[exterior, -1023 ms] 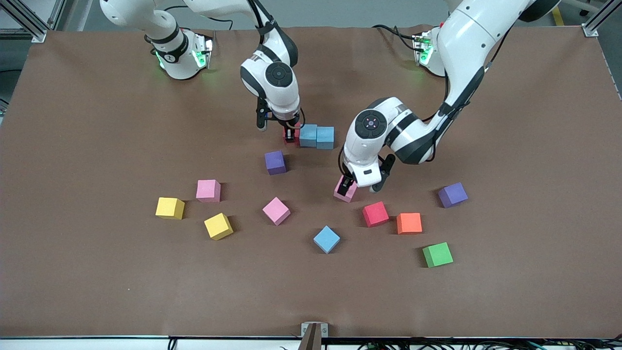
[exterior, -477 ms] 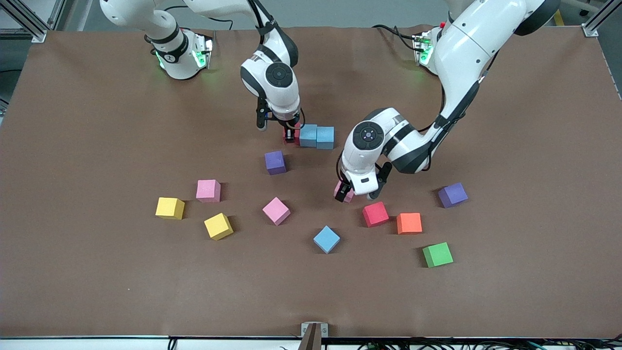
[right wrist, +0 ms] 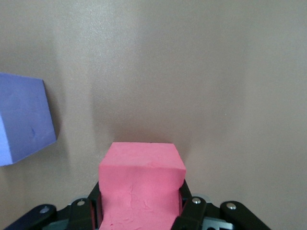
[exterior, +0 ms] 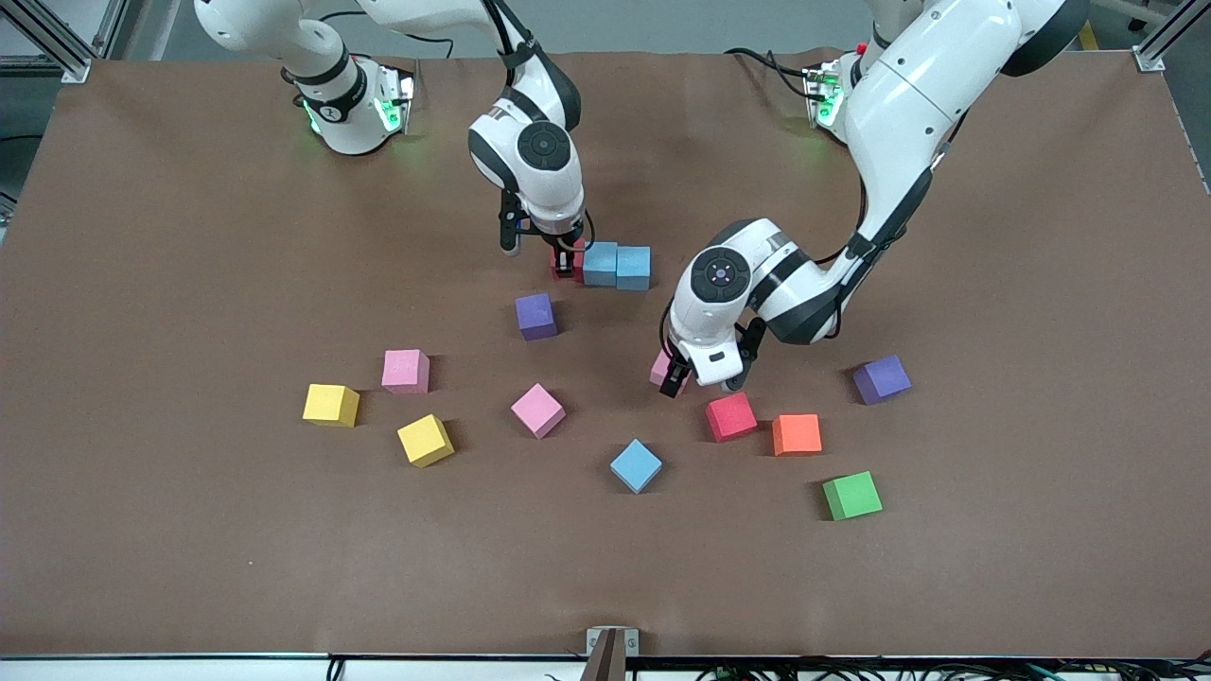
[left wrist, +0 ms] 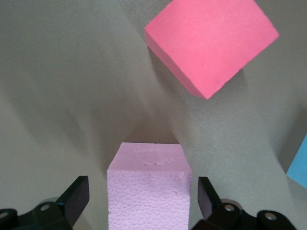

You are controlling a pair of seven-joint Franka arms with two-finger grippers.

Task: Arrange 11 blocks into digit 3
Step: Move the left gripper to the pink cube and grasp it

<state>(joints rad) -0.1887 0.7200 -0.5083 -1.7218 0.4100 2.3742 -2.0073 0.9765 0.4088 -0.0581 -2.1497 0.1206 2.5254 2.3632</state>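
Between the left end effector's [left wrist: 144, 206] wide-open fingers sits a pink cube [left wrist: 148, 184], ungripped; the right end effector [exterior: 566, 260] clamps a red cube [right wrist: 141, 184] beside two blue cubes [exterior: 617, 266].

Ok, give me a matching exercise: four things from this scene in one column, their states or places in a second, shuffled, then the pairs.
1. left gripper
2. right gripper
3. green cube
4. two blue cubes

A. side by side, touching
B. shut on a red cube
C. open around a pink cube
D. nearest the front camera

Pairs: 1-C, 2-B, 3-D, 4-A
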